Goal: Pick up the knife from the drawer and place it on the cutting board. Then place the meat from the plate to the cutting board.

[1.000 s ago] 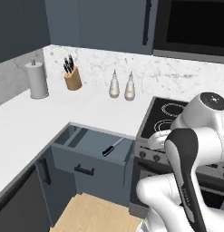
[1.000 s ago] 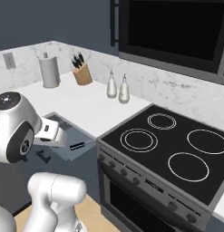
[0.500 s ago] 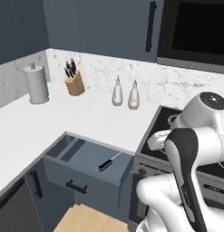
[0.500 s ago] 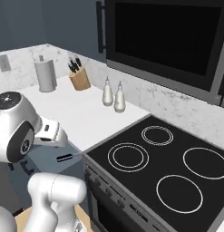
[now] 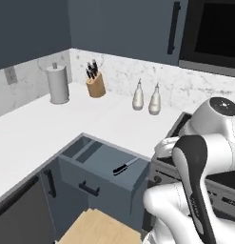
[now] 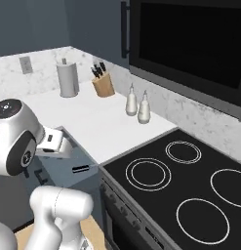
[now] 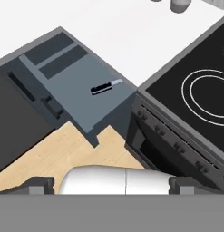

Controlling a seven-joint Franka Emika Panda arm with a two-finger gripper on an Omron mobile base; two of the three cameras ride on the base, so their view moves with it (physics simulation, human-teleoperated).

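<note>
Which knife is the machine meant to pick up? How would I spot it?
Find the black stove, then the open blue-grey drawer just beside it under the white counter. The knife lies loose and flat inside, black handle, pale blade, unlike those standing in the wooden knife block.

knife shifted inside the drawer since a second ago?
No. The knife lies in the same right-hand part of the drawer; the base drove, so the whole view shifted.

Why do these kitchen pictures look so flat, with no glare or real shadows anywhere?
Left base view: even light, the knife in the open drawer casts almost no shadow. Right base view: the stove top is flat black without glare. Hand view: edges stay sharp, nothing out of focus.
</note>
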